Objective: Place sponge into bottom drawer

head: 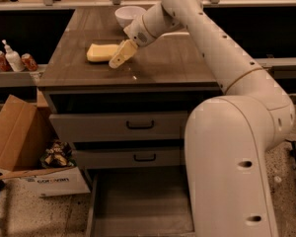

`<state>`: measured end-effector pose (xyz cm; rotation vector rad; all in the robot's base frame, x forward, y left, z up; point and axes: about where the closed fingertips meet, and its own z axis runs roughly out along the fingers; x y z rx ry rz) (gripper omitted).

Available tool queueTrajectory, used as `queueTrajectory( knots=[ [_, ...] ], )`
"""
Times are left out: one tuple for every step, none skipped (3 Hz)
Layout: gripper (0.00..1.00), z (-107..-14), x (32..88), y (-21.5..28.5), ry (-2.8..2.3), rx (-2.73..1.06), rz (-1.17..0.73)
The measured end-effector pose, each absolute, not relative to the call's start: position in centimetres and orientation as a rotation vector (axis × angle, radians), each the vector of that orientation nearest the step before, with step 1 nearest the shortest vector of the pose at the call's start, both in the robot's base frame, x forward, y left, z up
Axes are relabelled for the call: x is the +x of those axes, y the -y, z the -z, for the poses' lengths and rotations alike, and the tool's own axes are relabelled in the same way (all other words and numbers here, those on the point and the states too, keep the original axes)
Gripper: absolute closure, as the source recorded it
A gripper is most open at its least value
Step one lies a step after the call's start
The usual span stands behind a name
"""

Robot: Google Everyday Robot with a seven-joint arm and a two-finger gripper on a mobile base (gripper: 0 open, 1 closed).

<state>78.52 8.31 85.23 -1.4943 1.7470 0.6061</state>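
Observation:
The pale yellow sponge (pixel 101 52) lies flat on the left part of the grey-brown cabinet's top (pixel 167 63). My gripper (pixel 117 59) hangs just right of the sponge, its cream-yellow fingers (pixel 123 52) pointing down-left at the sponge's right end. Whether they touch it I cannot tell. The bottom drawer (pixel 143 206) is pulled out at the foot of the cabinet, its flat floor bare. My white arm crosses from the right and covers the drawer's right side.
A white bowl (pixel 129 15) stands at the back of the cabinet top. The two upper drawers (pixel 138 126) with black handles are shut. An open cardboard box (pixel 19 142) sits on the floor at the left. Cans and a bottle (pixel 12 58) stand on a left shelf.

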Motion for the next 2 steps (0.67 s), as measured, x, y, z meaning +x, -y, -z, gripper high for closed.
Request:
queueTrajectory(
  knots=[
    [0.00,-85.1,78.7,-9.6,-1.731,-1.504,-0.643],
    [0.03,-84.4,78.7,-10.6,-1.744,-1.522,-0.672]
  ],
)
